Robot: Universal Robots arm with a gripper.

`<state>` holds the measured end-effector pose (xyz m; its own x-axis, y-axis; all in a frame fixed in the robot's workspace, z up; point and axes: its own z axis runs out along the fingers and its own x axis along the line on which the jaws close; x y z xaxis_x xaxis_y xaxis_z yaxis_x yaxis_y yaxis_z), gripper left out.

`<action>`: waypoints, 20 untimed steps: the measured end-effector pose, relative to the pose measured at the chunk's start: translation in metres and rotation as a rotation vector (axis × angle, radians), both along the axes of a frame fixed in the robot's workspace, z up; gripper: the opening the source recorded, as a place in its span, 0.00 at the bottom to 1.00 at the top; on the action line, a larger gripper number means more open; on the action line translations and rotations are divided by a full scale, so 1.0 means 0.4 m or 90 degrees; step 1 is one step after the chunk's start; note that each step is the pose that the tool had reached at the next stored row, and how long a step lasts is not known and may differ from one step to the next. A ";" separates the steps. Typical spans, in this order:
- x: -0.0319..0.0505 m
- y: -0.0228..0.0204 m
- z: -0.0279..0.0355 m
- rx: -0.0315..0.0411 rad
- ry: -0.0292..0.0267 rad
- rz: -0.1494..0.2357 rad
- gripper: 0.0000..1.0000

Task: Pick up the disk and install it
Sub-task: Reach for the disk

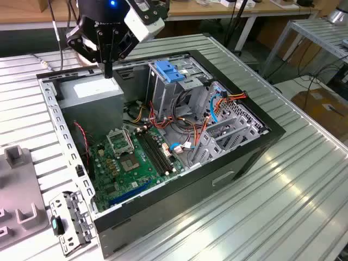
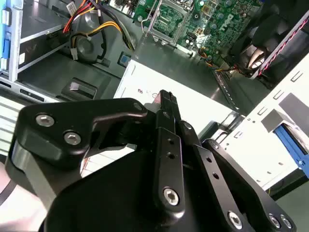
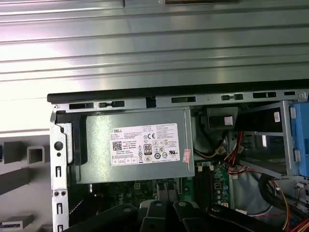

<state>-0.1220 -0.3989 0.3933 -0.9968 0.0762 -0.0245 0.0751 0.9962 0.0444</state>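
Well, my claw [image 1: 109, 69] hangs over the back corner of the open computer case [image 1: 163, 209], at the exterior view's left, close above the grey power supply [image 1: 92, 89]; my fingers [image 2: 166, 113] are clenched together with nothing between them. The disk [image 2: 289, 142], so far as I can tell by its blue frame, lies outside the case, past the perforated side rail [image 2: 227, 95], in the second wrist view; it is well apart from my claw, and I cannot tell what it rests on. Inside the case the green motherboard [image 1: 130, 163] lies flat; beside it stands the tall grey drive cage [image 1: 163, 100] with its blue latch [image 1: 169, 72] on top; red, orange and yellow wires [image 1: 185, 128] run between them. The case sits on a ribbed metal table [image 1: 293, 206]; grey fixtures [image 1: 16, 163] lie at the exterior view's left.
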 end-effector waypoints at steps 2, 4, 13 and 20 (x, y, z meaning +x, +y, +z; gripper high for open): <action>-0.004 0.000 0.000 0.0000 0.0000 0.000 0.11; -0.013 0.000 0.000 0.0000 0.0000 0.000 0.11; -0.028 0.000 0.000 0.0000 0.0009 0.000 0.11; -0.040 0.000 0.000 0.0000 0.0025 0.000 0.11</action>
